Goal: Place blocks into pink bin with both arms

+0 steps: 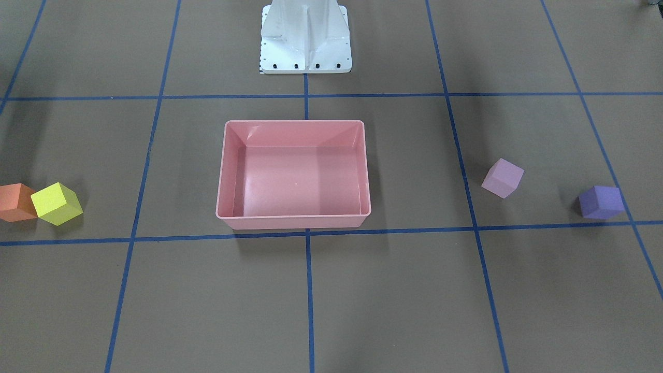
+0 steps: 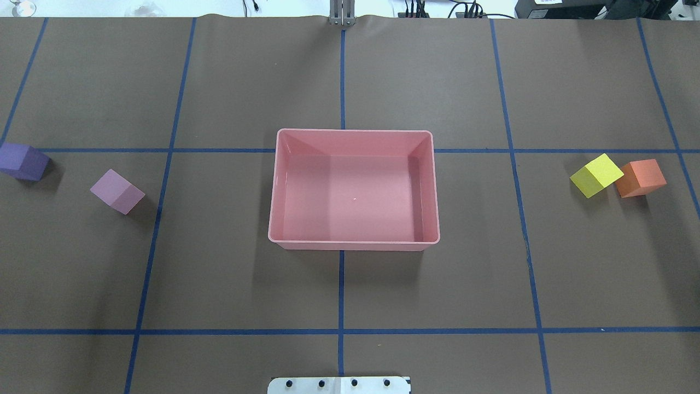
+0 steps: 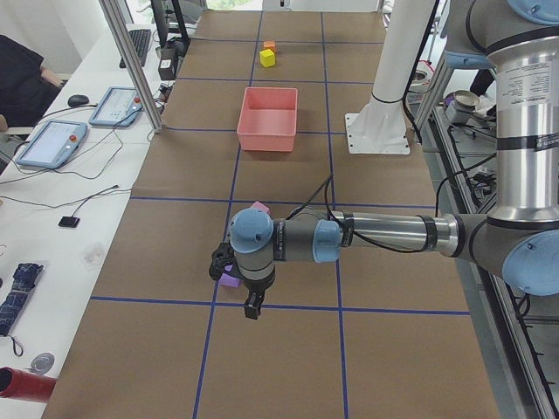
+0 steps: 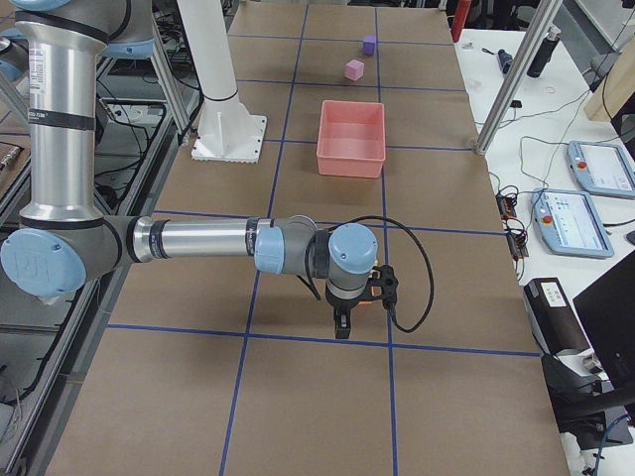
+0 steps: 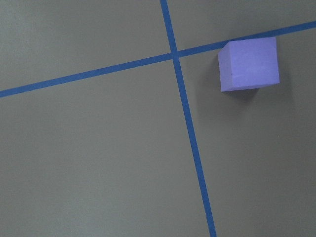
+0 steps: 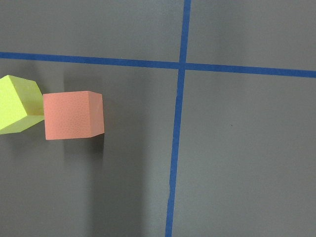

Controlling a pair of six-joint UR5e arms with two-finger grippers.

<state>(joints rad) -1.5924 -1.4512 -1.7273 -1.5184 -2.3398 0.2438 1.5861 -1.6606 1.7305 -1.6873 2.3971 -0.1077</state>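
Note:
The pink bin (image 2: 354, 244) stands empty at the table's middle. The light pink block (image 2: 117, 191) and the purple block (image 2: 22, 161) lie on the table to its left in the overhead view. The yellow block (image 2: 596, 175) and the orange block (image 2: 641, 178) touch each other to its right. My left gripper (image 3: 221, 262) hangs over the purple block (image 5: 249, 64); I cannot tell if it is open. My right gripper (image 4: 382, 283) hangs near the orange block (image 6: 73, 115); I cannot tell its state either. No fingers show in the wrist views.
The white pedestal (image 1: 305, 39) stands behind the bin on the robot's side. Blue tape lines (image 2: 341, 290) grid the brown table cover. Desks with tablets (image 3: 52, 144) and cables run along the operators' side.

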